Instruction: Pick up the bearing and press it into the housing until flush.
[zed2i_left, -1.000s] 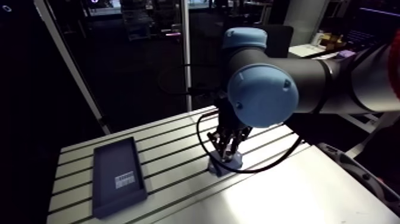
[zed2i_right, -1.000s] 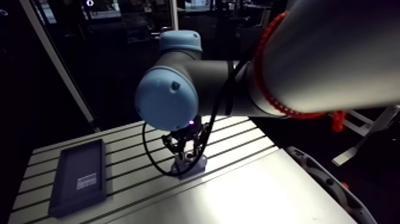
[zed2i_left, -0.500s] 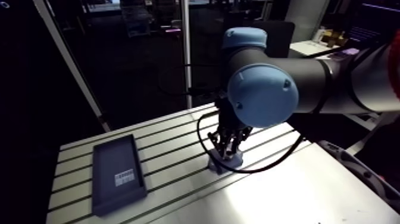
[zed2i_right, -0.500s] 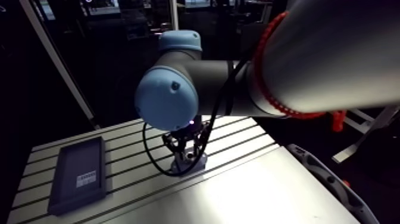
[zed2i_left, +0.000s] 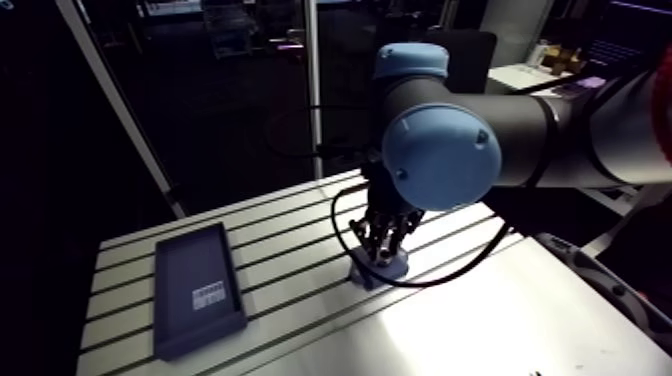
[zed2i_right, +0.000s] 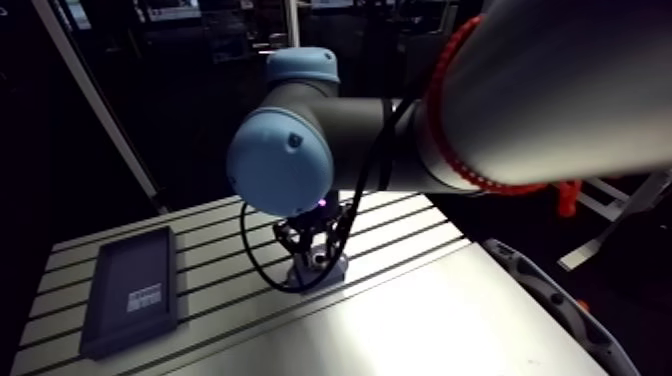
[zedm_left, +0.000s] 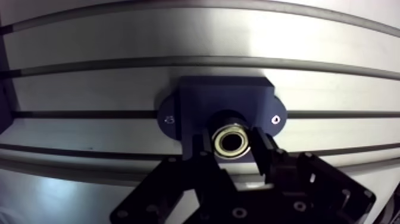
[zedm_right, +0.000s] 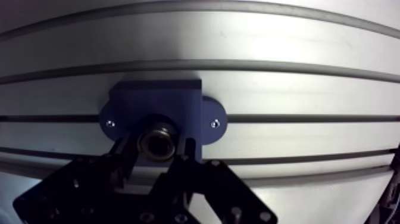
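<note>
A: What finishes do you see?
B: I see a glossy metal bearing and a matt, dark-blue housing (plastic, by its look). The table is smooth brushed aluminium.

The gripper holds the bearing — a small shiny ring — tight between its two black fingers. The bearing is right at the round hole in the dark blue housing. The housing lies flat on the grey table, across one of its long dark slots. It has a little ear on each side — each with a tiny hole.
</note>
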